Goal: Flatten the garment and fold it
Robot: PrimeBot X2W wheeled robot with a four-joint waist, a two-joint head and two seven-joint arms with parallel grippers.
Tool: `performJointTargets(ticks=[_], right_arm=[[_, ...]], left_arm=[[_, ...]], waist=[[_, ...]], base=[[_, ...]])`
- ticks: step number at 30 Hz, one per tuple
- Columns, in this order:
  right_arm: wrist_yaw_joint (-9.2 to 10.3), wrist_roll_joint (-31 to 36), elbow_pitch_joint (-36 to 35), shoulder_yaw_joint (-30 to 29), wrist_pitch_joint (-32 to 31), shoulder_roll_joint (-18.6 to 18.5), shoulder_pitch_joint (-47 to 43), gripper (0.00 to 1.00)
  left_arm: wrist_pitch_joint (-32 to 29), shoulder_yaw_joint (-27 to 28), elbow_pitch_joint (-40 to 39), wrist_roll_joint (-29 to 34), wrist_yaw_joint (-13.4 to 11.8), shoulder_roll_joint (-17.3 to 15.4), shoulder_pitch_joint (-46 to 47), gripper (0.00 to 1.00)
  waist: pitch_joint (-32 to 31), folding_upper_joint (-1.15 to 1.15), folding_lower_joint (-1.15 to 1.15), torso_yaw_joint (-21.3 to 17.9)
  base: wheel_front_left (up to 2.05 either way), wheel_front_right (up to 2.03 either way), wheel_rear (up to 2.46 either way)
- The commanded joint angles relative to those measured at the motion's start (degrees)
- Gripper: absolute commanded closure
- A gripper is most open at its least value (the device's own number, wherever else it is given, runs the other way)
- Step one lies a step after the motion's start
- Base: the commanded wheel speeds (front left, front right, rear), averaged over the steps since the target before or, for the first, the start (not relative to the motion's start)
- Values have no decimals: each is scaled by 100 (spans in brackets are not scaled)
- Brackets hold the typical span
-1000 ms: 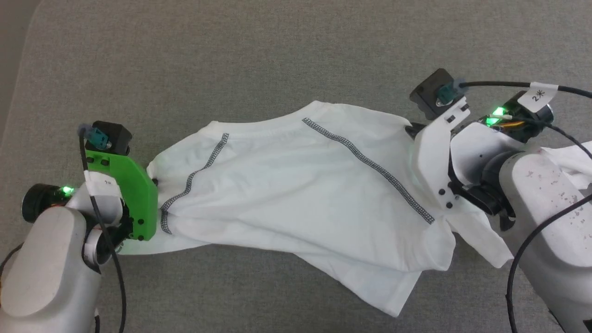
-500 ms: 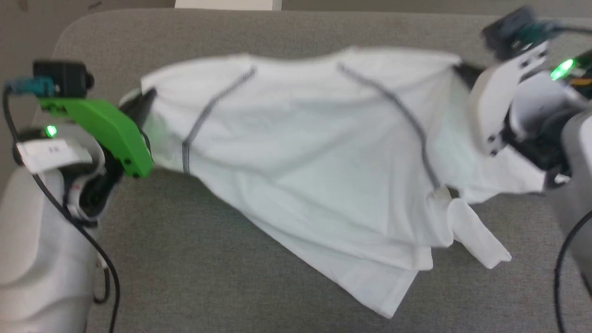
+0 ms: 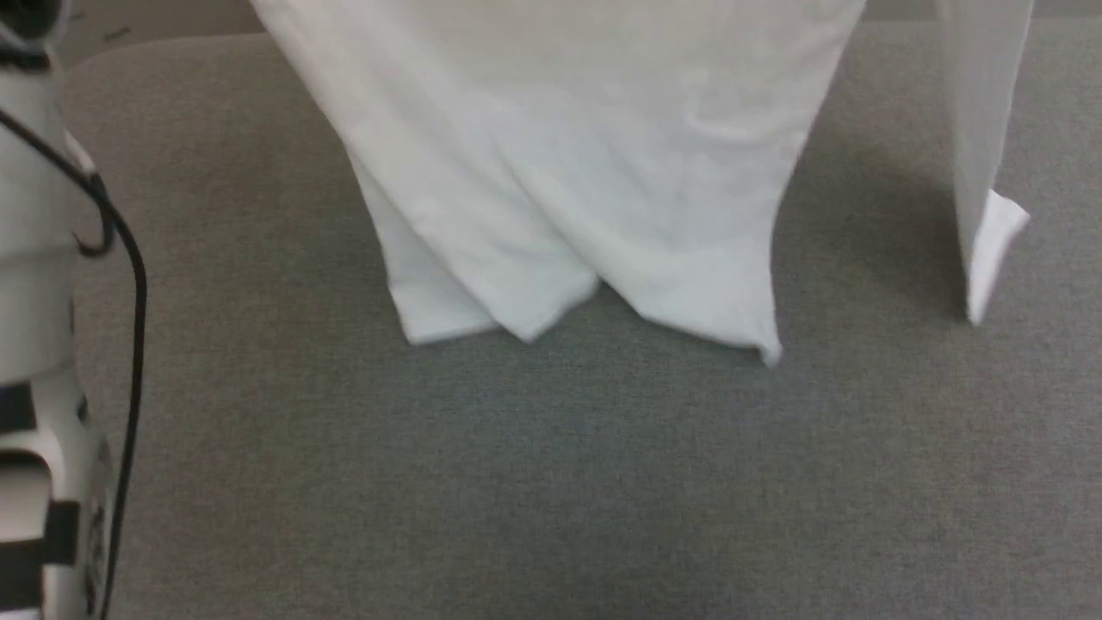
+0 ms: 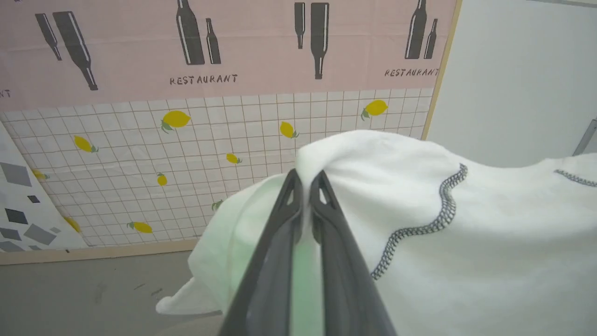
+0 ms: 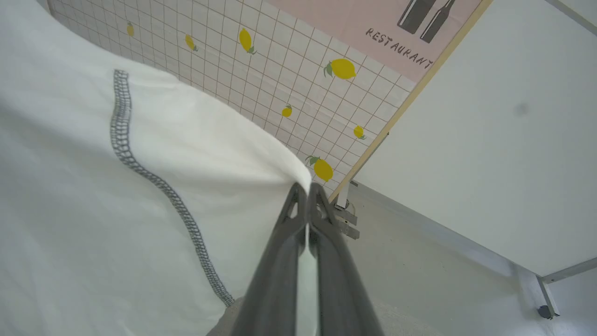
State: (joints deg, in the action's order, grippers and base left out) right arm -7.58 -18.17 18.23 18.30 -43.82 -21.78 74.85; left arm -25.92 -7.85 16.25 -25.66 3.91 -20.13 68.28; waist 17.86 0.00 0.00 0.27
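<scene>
The garment (image 3: 568, 172) hangs down from left gripper (image 4: 305, 186) & right gripper (image 5: 305, 193), both pinching tight its shoulder edges, hem lowest near the grey surface (image 3: 551, 482), so prob. hem lands first.

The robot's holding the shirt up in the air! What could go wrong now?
1. The left gripper and right gripper each pinch just a small bit of the shirt at their tips, so it might slip out.
2. Its bottom edge hangs bunched and overlapped, so it could land creased on the grey surface.
</scene>
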Motion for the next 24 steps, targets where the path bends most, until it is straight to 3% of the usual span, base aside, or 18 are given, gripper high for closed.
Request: performJointTargets(ticks=[1, 12, 18, 24], right_arm=[[9, 39, 224, -104, 99, 154, 305, 100], [9, 1369, 1519, -1591, 1671, 1078, 2093, 100], [9, 1721, 1966, -1880, 2175, 1199, 2323, 100], [9, 1337, 2224, -1669, 2381, 1222, 2054, 100]], left_arm=[[137, -37, 154, 183, -61, -18, 371, 100], [1400, -11, 1155, 805, -517, -11, 2240, 100], [1935, 23, 1676, 824, -499, -52, 2453, 100], [2167, -3, 2185, 615, -226, 45, 2212, 100]], waist=[[166, 0, 0, -149], [724, 0, 0, -426], [944, 0, 0, -456], [1051, 0, 0, -369]], base=[[0, 0, 0], [0, 0, 0], [0, 0, 0], [0, 0, 0]])
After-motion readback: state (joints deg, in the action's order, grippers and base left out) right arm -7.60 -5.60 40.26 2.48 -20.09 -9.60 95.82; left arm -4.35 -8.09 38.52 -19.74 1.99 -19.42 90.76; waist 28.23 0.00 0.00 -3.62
